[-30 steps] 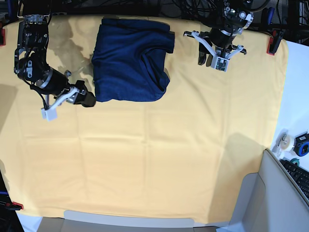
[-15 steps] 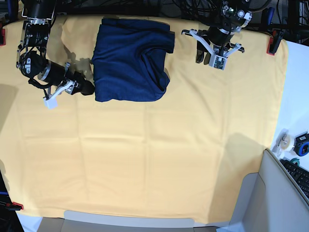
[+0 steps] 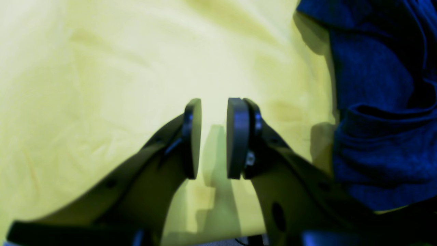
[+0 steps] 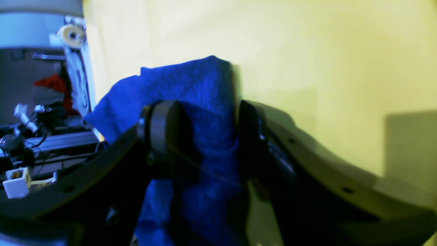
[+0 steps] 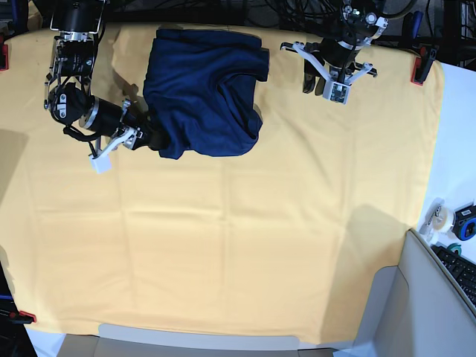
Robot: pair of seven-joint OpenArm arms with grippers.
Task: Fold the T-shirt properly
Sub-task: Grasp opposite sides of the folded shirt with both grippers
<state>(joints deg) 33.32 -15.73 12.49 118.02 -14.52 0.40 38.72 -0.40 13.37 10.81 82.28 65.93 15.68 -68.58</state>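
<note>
The dark navy T-shirt (image 5: 204, 89) lies folded into a rough rectangle at the back middle of the yellow table cloth (image 5: 245, 245). My right gripper (image 5: 152, 140) is at the shirt's lower left corner. In the right wrist view the right gripper (image 4: 208, 136) is part open around a thick fold of the T-shirt (image 4: 191, 89). My left gripper (image 5: 316, 88) hovers over bare cloth just right of the shirt. In the left wrist view the left gripper (image 3: 213, 140) has a narrow gap and holds nothing, and the shirt's edge (image 3: 375, 153) lies to its right.
Red clamps (image 5: 422, 65) hold the cloth at the back corners. Tape rolls (image 5: 440, 218) and a keyboard (image 5: 460, 271) sit off the cloth at the right. A grey box (image 5: 416, 312) stands at the front right corner. Cables run along the back edge.
My right gripper moved right onto the shirt's lower left corner; that corner is now bunched inward. The left arm has barely moved.
</note>
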